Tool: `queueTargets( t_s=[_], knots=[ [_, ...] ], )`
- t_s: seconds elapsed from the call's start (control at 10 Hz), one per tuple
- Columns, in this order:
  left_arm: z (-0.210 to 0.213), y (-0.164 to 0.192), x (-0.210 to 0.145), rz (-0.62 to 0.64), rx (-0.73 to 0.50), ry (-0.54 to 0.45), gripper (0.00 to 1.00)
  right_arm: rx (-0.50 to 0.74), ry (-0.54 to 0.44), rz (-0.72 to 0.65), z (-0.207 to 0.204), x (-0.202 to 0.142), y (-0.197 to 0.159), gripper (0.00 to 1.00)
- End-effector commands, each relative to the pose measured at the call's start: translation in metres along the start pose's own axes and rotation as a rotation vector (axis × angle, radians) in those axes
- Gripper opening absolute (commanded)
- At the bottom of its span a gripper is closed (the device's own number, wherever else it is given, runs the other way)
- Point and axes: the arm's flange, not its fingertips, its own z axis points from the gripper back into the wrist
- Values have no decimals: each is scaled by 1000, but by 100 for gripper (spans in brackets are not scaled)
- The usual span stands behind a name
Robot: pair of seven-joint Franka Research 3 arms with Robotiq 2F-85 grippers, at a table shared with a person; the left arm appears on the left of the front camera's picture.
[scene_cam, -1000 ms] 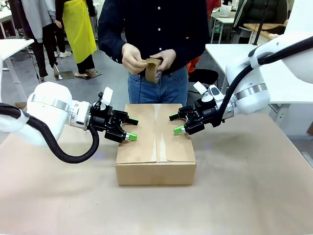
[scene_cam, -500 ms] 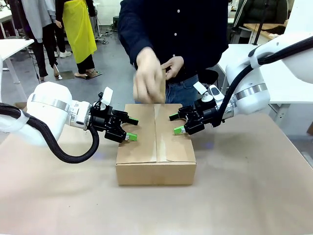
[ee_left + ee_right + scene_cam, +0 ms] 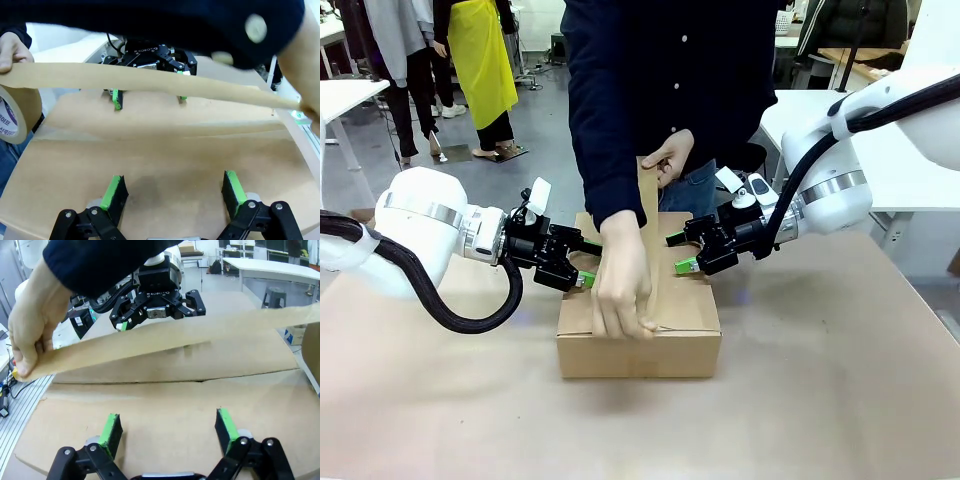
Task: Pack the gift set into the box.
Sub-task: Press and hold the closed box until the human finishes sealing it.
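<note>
One box (image 3: 640,300), plain brown corrugated cardboard, is set at the middle of the desk (image 3: 820,400) with its top flaps folded shut, the seam running from the far edge to the near edge; its contents are hidden and cannot be told. A strip of brown paper tape (image 3: 648,190) is drawn over the seam: the near end is held just above the lid by one of the person's hands (image 3: 622,290), and the far end is held up by the other hand (image 3: 670,158) above the far edge. In the left wrist view the tape roll (image 3: 17,112) is seen at the picture's left, the strip stretched across above the lid. The left claw (image 3: 582,262) is held at the box's left side, its green-padded fingers parted and nothing between them. The right claw (image 3: 682,252) is held at the box's right side, likewise spread and unloaded. The desk is covered in a tan surface. Behind the person, a grey floor, white tables (image 3: 340,100) and standing people, one in a yellow apron (image 3: 480,55), are recorded.
</note>
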Motion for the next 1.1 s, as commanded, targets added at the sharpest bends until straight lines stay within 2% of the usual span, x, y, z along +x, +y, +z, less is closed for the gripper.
queueTargets(
  t_s=[0.0,1.0],
  knots=[
    [0,-2,-2,2,1,6,100,-16,-2,-15,-2,-4,2,100],
    [0,-2,-2,2,1,6,100,-16,-2,-15,-2,-4,2,100]
  ],
)
